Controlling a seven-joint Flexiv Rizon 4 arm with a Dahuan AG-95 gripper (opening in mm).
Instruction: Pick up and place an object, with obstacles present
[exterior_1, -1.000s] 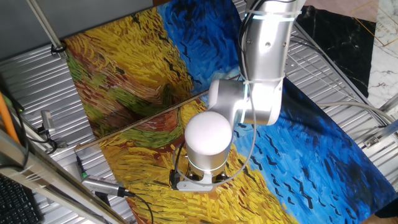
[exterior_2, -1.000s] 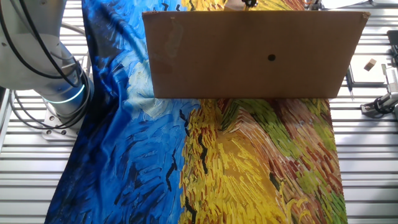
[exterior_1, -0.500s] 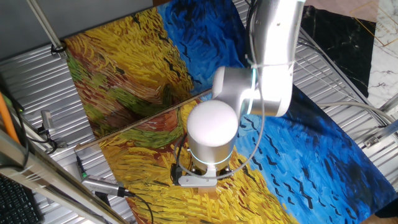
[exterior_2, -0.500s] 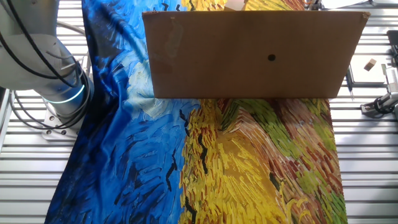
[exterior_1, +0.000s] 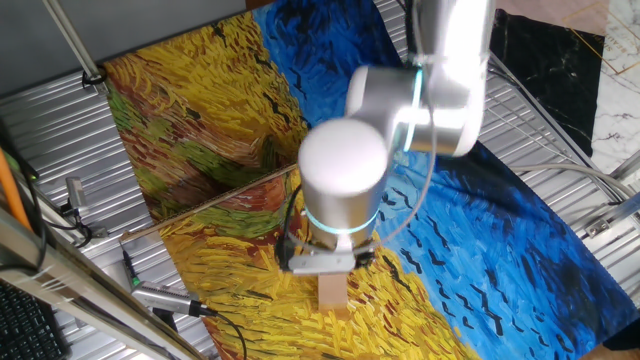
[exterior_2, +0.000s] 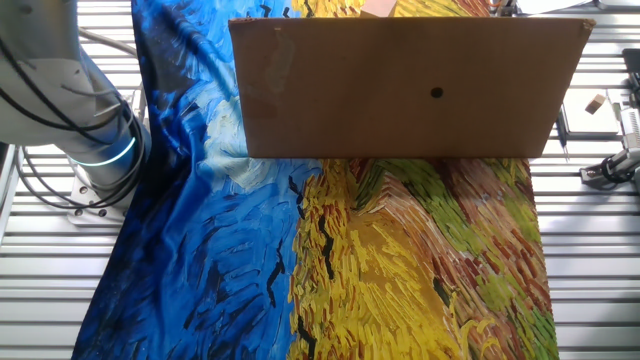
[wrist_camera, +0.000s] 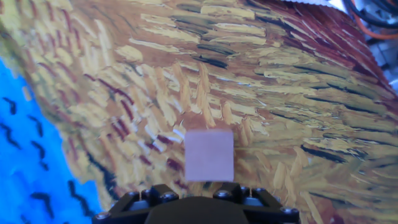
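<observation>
Cube (wrist_camera: 209, 154): small, pale tan, plain faces. In the hand view it sits dead centre, just at 12 o'clock of the black gripper (exterior_1: 330, 280) body, over the yellow brush-stroke part of the painted cloth (exterior_1: 210, 90). In the fixed view from the arm's side it shows right under the wrist, at 6 o'clock of the white arm (exterior_1: 345, 185).

Fingers are visible in the hand view, so I can tell the pincer is spread, not pinching the cube. The cube is no sharper than the cloth around it, and it's resting there, not riding with the hand.

Obstacle: a thin brown line at 10 o'clock of the cube in that fixed view. From the opposite side it reads as an upright cardboard panel (exterior_2: 400, 90) that hides the hand. A bit of tan peeks over its top edge at 12 o'clock, too small to name.

Step, as a judgement: cube let go, hand drawing back up. The next move takes the empty hand away from the cube. The cube stays where it is on the cloth.

Writing: none readable. No brand or label on the cube, arm or panel, only one black dot on the cardboard face.
</observation>
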